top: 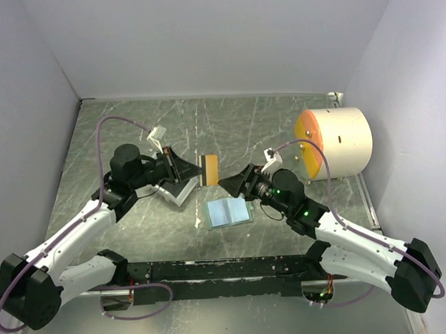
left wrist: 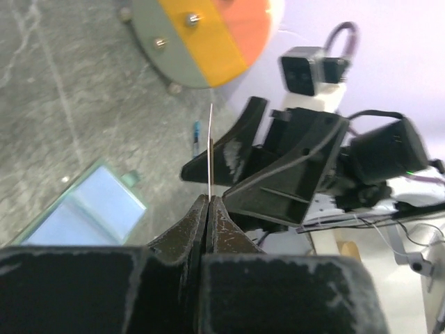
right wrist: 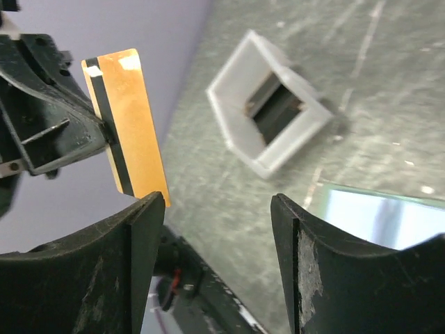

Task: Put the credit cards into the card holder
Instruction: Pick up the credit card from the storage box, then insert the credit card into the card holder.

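A yellow-orange credit card (top: 208, 170) with a dark stripe hangs upright above the table. My left gripper (top: 197, 170) is shut on its edge, and in the left wrist view the card (left wrist: 211, 153) rises edge-on from the closed tips (left wrist: 208, 198). My right gripper (top: 225, 183) stands just right of the card, open and empty (right wrist: 217, 209), with the card (right wrist: 125, 118) beyond its left finger. The card holder (top: 229, 211) lies open on the table, light blue inside (left wrist: 83, 216) (right wrist: 379, 219). Dark credit cards (right wrist: 277, 111) lie in a white tray (right wrist: 236, 132).
The white tray (top: 178, 192) sits below my left gripper. A white drum with an orange and yellow face (top: 337, 141) stands at the right, near the wall. A small blue bit (left wrist: 196, 136) lies on the table by the card holder. Walls close in both sides.
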Robot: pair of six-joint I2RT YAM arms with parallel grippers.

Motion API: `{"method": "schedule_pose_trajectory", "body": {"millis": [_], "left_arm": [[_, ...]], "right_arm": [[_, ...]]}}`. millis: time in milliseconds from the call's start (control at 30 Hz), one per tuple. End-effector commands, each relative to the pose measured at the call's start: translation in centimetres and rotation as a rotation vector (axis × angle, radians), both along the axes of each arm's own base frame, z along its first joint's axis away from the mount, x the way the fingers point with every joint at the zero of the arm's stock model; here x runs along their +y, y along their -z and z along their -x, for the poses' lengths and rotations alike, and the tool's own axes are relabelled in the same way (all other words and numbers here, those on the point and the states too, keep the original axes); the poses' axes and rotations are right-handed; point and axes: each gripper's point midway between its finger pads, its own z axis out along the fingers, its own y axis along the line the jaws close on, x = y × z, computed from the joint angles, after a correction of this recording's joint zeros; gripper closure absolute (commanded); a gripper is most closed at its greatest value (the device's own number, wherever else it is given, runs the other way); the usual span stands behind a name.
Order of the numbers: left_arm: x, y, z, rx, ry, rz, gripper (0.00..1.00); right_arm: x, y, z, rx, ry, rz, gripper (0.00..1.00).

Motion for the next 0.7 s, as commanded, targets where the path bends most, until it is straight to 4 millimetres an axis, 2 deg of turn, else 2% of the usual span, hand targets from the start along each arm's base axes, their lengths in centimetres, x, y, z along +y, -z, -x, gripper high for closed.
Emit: {"method": "schedule_pose_trajectory", "body": {"millis": [0,167,333,467,667], "left_arm": [[0.4,4.5,-1.1,0.081,-0.066,-0.123,0.93],[-0.4,7.4,-1.4,0.133,-0.074,-0.184,0.93],[-2.4,10.3,-0.9,0.19,-0.076,-0.249,0.93],[-3.9,12.6,-0.1,0.245,-0.067,-0.285,0.93],[-4.7,15.7,0.5,0.319,-0.072,-0.336,0.93]], "right_arm": [[-3.1,4.4,-0.8,0.045,0.086,0.279,0.37],[-4.9,6.9,-1.5,0.054,0.116,0.425,0.4],[-6.6,10.4,-2.4,0.1,0.134,0.59,0.51],[-7.3,12.9,-3.0,0.142,0.113,0.674,0.57],[-7.6,15.5,-3.6,0.197,0.08,0.757,0.58]]}}
